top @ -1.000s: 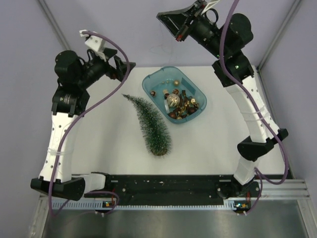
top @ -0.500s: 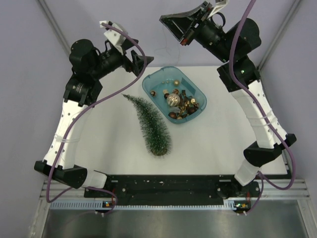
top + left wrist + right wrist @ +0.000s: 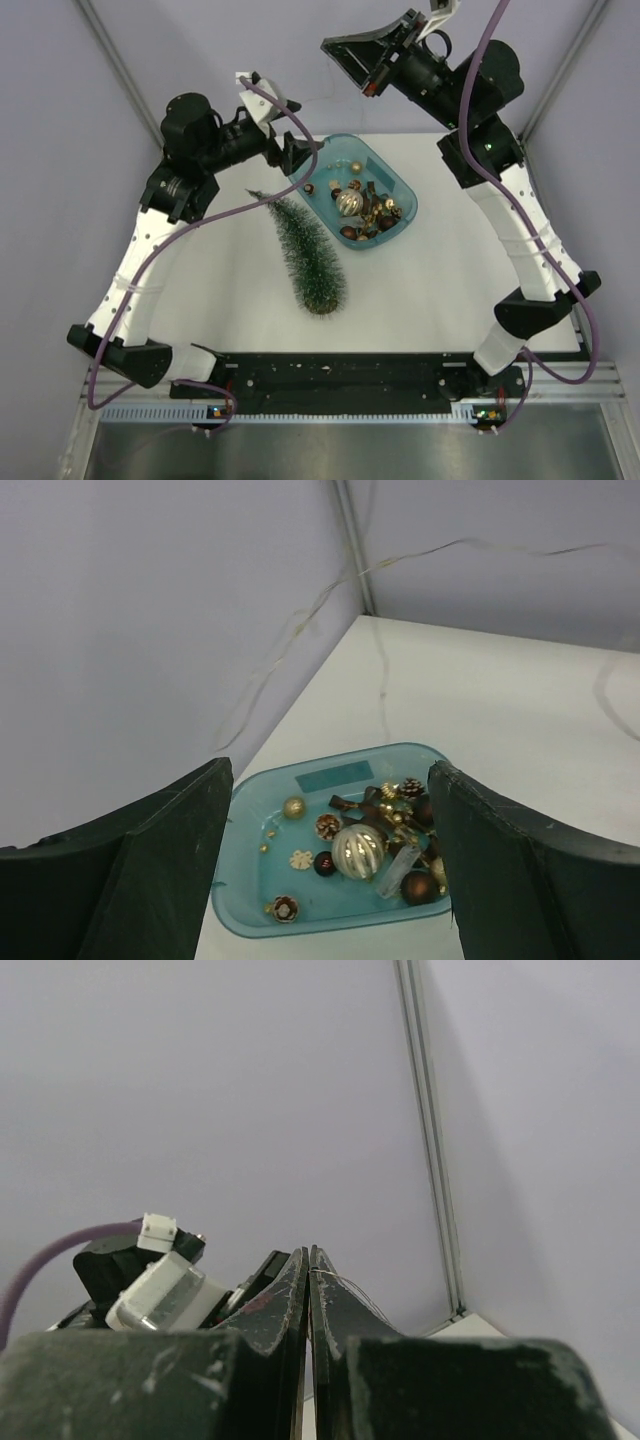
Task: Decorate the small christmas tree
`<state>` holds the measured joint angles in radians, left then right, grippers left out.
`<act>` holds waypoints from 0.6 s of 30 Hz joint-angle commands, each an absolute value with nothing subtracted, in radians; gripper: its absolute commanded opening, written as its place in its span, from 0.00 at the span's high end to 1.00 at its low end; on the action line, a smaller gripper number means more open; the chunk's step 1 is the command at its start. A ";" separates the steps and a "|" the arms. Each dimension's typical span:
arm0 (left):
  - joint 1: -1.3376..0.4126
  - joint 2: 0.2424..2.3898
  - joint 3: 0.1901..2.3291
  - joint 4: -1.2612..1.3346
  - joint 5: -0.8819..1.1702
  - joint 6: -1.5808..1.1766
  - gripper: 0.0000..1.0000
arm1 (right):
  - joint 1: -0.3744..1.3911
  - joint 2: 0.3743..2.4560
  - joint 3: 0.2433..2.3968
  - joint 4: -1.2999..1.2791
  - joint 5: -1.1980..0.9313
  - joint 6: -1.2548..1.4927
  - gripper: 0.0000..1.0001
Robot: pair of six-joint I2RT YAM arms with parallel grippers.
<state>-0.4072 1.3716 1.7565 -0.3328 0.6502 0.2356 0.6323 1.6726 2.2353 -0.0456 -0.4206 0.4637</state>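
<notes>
White table point(image 3: 440, 290) enclosed by pale lilac walls. One small christmas tree point(image 3: 308, 255), a bristly, frosted green cone, lies on its side mid-table with its tip pointing far-left, just beside one rounded teal plastic tray point(image 3: 410, 205). The tray holds gold and brown ornaments point(image 3: 385, 825), too tangled to count, and one striped metallic ball point(image 3: 358, 850). Left gripper point(image 3: 297, 158) hangs over the tray's left rim, fingers spread wide, empty. Right gripper point(image 3: 308, 1260), raised high, has its fingers pressed together on a thin wire point(image 3: 325, 1275).

From my top view, a teal tray point(image 3: 338, 156) rests far-centre on the white table point(image 3: 230, 290). In it I see a ribbed silver ball point(image 3: 348, 203), a pine cone point(image 3: 328, 826), brown baubles point(image 3: 417, 887) and gold trinkets. A fine wire point(image 3: 300, 621) trails down the wall.
</notes>
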 commanded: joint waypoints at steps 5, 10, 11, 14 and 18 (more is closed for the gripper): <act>-0.408 1.282 1.657 -0.157 0.473 0.374 0.22 | 0.641 1.597 2.210 -0.009 -0.426 0.443 1.00; -0.408 1.264 1.644 -0.130 0.456 0.393 0.23 | 0.641 1.586 2.198 -0.009 -0.426 0.451 1.00; -0.408 1.262 1.641 -0.121 0.463 0.394 0.21 | 0.641 1.585 2.197 -0.009 -0.428 0.451 1.00; -0.413 1.261 1.632 -0.088 0.462 0.396 0.13 | 0.641 1.583 2.194 -0.009 -0.436 0.459 1.00; -0.431 1.259 1.618 -0.075 0.466 0.475 0.09 | 0.641 1.577 2.184 0.020 -0.443 0.466 1.00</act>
